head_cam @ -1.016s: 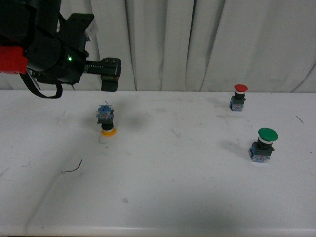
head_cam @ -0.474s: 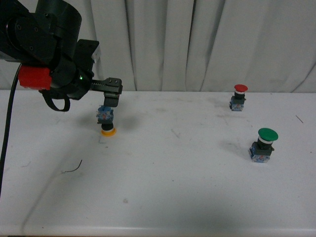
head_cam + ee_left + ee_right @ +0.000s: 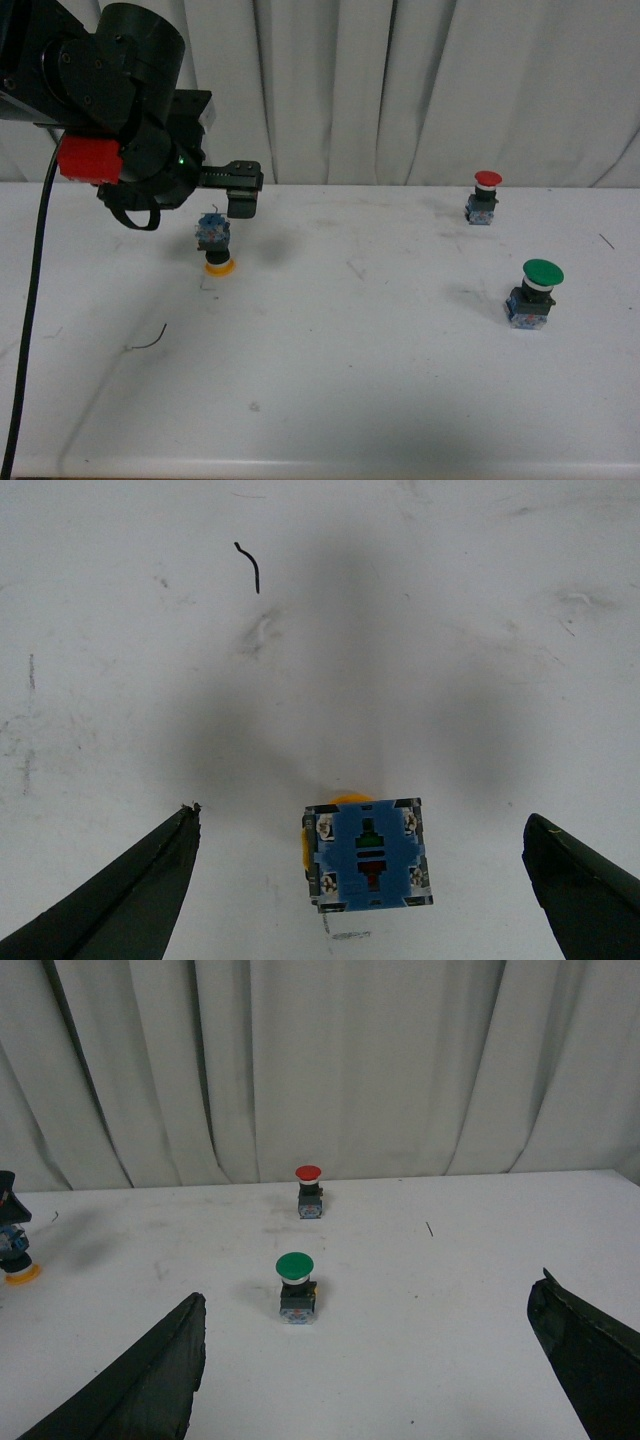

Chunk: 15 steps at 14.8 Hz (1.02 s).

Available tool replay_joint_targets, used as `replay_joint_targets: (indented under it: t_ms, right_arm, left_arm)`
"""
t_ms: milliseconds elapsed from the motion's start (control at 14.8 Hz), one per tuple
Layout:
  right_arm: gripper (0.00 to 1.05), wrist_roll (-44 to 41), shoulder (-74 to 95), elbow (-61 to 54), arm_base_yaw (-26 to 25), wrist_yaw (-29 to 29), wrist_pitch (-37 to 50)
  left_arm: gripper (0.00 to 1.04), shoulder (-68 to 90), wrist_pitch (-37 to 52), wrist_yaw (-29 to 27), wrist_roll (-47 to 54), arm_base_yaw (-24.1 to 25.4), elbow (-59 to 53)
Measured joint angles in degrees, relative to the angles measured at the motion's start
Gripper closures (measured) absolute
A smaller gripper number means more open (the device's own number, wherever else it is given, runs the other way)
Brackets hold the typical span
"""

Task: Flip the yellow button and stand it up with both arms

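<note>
Three push buttons on a white counter (image 3: 380, 400), well apart from one another.

Yellow button (image 3: 215, 247): inverted, orange-yellow cap down on the counter, blue-grey block up. Left part of the counter, closer to the far edge than to the near edge. Bare surface on every side of it.

Left hand (image 3: 360, 818): directly over the yellow button, pointing down. Fingers (image 3: 130, 900) spread wide, one on each side of the block, both clear of it. Nothing gripped.

Right hand (image 3: 370, 1295): outside the front view. In its own wrist view, fingers spread wide with nothing between them, facing across the counter toward the curtain.

Red button (image 3: 485, 197): upright, right part, close to the far edge.

Green button (image 3: 535, 293): upright, nearer than the red one, toward the right edge.

Open room: wide bare band through the centre from far edge to near edge, plus a bare strip along the whole near edge. Only item in the left near area: thin dark wire scrap (image 3: 148, 340), lying flat, nearer than the yellow button and well apart from it.

Surface: matt white, scuffed, with faint grey marks near the centre and a short dark mark close to the right edge.

Behind the far edge: pleated pale curtain (image 3: 400, 90) across the full width.
</note>
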Motion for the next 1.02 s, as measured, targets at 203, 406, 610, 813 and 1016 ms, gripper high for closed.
replay_joint_targets:
  t_ms: [203, 406, 610, 813, 1016]
  right_arm:
    - [0.06, 0.0, 0.0, 0.0, 0.0, 0.0, 0.0]
    - [0.06, 0.0, 0.0, 0.0, 0.0, 0.0, 0.0]
    - [0.06, 0.0, 0.0, 0.0, 0.0, 0.0, 0.0]
    - [0.06, 0.0, 0.0, 0.0, 0.0, 0.0, 0.0]
    - [0.06, 0.0, 0.0, 0.0, 0.0, 0.0, 0.0]
  left_arm:
    - [0.07, 1.86, -0.46, -0.28, -0.11, -0.26, 0.66]
    - [0.07, 2.75, -0.76, -0.81, -1.03, -0.24, 1.4]
    - [0.17, 2.75, -1.01, -0.76, -1.09, -0.24, 1.44]
    - [0.51, 2.78, -1.64, -0.15, -1.53, -0.24, 1.6]
    - [0.74, 2.86, -1.38, 0.61, -1.66, -0.44, 1.86]
